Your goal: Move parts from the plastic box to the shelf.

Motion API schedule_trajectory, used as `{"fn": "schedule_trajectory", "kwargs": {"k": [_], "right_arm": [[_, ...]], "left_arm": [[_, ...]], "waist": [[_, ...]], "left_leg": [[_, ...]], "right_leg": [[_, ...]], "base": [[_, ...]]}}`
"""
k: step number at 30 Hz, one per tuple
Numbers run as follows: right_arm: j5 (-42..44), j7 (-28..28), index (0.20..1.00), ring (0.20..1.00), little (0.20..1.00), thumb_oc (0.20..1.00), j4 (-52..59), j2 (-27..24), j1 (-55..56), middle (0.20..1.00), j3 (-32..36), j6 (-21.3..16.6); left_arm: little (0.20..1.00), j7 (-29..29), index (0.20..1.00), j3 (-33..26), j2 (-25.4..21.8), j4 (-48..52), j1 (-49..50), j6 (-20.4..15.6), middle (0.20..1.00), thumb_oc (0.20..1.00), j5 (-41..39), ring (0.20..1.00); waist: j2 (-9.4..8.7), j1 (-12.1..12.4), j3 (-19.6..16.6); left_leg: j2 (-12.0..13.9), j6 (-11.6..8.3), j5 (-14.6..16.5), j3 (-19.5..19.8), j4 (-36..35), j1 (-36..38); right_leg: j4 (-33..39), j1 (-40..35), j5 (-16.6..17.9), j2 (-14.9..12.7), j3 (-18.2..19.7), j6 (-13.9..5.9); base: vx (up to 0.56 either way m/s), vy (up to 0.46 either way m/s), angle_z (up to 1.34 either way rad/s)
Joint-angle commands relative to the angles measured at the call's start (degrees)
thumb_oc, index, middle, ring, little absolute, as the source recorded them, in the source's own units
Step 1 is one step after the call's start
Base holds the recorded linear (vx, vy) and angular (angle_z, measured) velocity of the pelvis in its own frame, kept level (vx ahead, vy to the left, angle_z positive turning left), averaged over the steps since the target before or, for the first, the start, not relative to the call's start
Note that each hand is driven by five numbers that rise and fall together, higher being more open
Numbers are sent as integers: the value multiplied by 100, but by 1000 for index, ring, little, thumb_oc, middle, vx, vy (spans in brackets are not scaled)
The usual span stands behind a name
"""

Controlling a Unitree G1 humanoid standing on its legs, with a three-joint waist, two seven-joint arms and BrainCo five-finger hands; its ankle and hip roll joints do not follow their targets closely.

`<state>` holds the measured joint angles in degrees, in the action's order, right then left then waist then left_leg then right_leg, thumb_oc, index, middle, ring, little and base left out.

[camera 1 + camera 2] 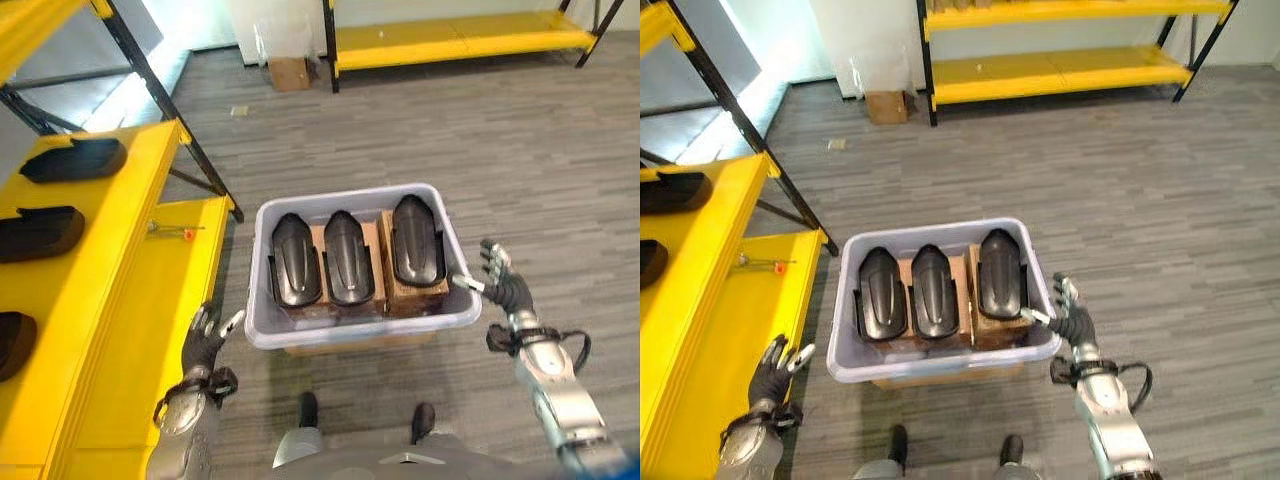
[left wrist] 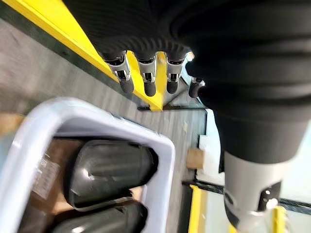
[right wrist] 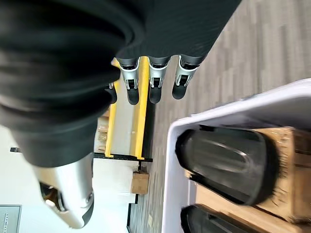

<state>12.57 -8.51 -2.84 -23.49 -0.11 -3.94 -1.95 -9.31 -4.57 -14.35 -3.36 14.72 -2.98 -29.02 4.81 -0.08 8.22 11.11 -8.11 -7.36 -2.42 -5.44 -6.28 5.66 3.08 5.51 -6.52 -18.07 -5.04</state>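
**Three parts in the box, both hands empty beside it**

A pale grey plastic box sits on the grey plank-patterned floor, straight in front of the robot. Inside it three black moulded parts stand side by side, each resting on a brown cardboard block: a left part, a middle part and a right part. A pale label shows on the cardboard in the left wrist view, but its print is too small to read, and I can make out no other writing.

The left hand hangs just off the box's near-left corner, between the box and the yellow shelf, touching neither. Its fingers are straight and spread, with nothing in them. The right hand is at the box's near-right corner, fingers likewise extended and apart, the thumb tip close to the rim; whether it touches I cannot tell. It holds nothing.

On the shelf's upper tier at the far left lie more black parts of the same kind, in a row. A small tool with an orange tip rests on the lower tier. Further back stand a second yellow rack and a small cardboard box on the floor beside it.
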Motion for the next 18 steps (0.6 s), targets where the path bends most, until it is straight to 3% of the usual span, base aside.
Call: {"fn": "schedule_trajectory", "kwargs": {"k": [1, 10, 18], "right_arm": [[162, -466, 1000, 1000, 1000, 1000, -374, -209, -1185, 1000, -213, -334], [364, -1091, 1000, 1000, 1000, 1000, -1666, -338, -3110, 1000, -832, -271], [362, -1399, 1000, 1000, 1000, 1000, -2592, -596, -4342, 1000, -1133, -258]], "left_arm": [[1000, -225, 1000, 292, -321, 373, -674, -582, 1000, 1000, -239, 1000], [1000, -559, 1000, 1020, -511, 631, -1733, -808, 1000, 1000, -294, 1000], [1000, -673, 1000, 1410, -610, 598, -2175, -872, 1000, 1000, -224, 1000]], "waist": [[57, 105, 372], [58, 192, 872], [-81, 240, 976]], "left_leg": [[165, -147, 174, 7, 44, -188], [100, -139, -36, -110, 44, -908], [139, -230, -117, -139, 44, -1372]], "right_leg": [[-66, 171, -466, -528, 157, -475], [-66, 1123, -136, -578, 394, -475], [-66, 1656, 6, -568, 478, -504]], "base": [[-148, -2, -10], [-85, 5, -10], [-1, -5, -9]]}}
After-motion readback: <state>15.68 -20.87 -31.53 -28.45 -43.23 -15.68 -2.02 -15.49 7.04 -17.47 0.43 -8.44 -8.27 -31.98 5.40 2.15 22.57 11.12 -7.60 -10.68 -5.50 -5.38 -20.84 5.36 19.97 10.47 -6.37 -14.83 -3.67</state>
